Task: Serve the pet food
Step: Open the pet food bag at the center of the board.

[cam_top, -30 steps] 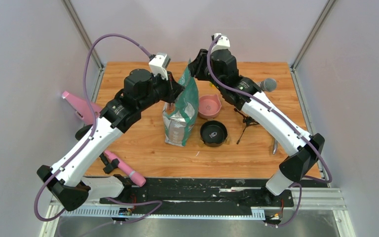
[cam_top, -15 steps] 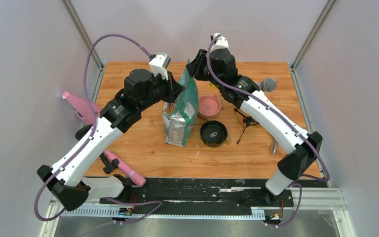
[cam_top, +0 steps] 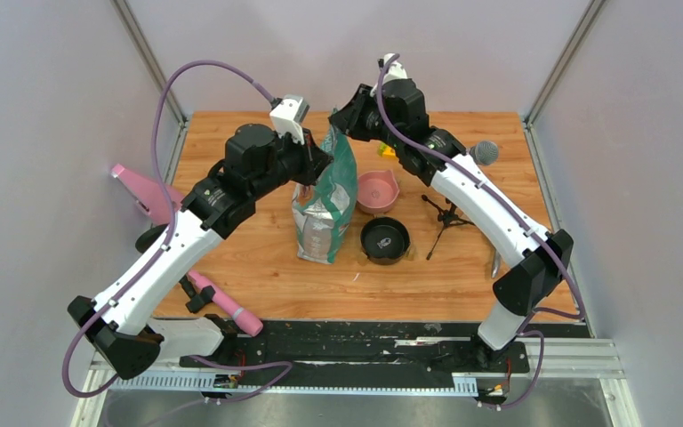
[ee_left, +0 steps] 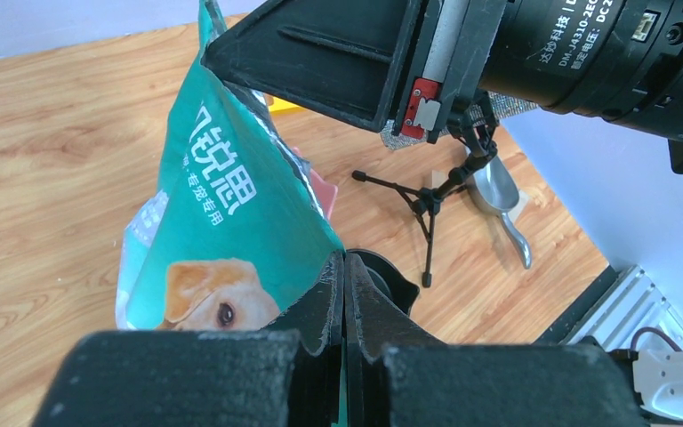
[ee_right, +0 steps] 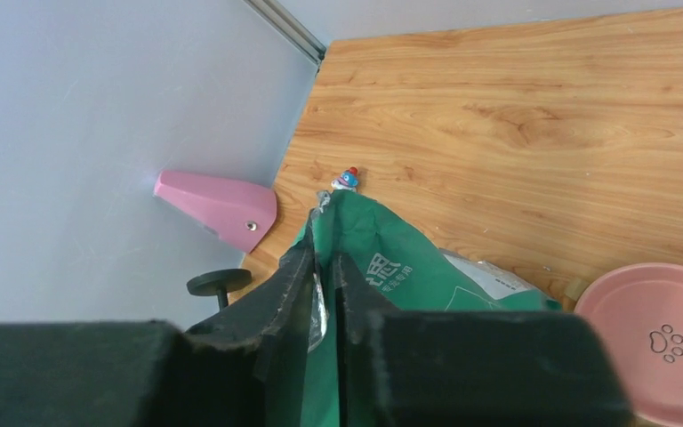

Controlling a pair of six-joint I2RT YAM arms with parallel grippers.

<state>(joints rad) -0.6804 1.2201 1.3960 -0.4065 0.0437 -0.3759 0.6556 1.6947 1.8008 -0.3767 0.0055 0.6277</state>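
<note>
Left gripper (ee_left: 344,267) pinches one side of the top of the bag (cam_top: 325,209), right gripper (ee_right: 325,258) the opposite corner. Both are closed on it, I judge to steady it upright on the counter (cam_top: 258,267) and spread its mouth. Pet food is unseen, presumably inside. Just right of the bag sit the pink bowl (cam_top: 378,189) and the black bowl (cam_top: 384,239).

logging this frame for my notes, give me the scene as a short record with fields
bag: teal and white, standing, held by both grippers
left gripper: shut on bag edge
right gripper: shut on bag top
pink bowl: empty, right of bag
black bowl: nearer than pink bowl
scoop: lying untouched, far right
pet food: none visible
</note>
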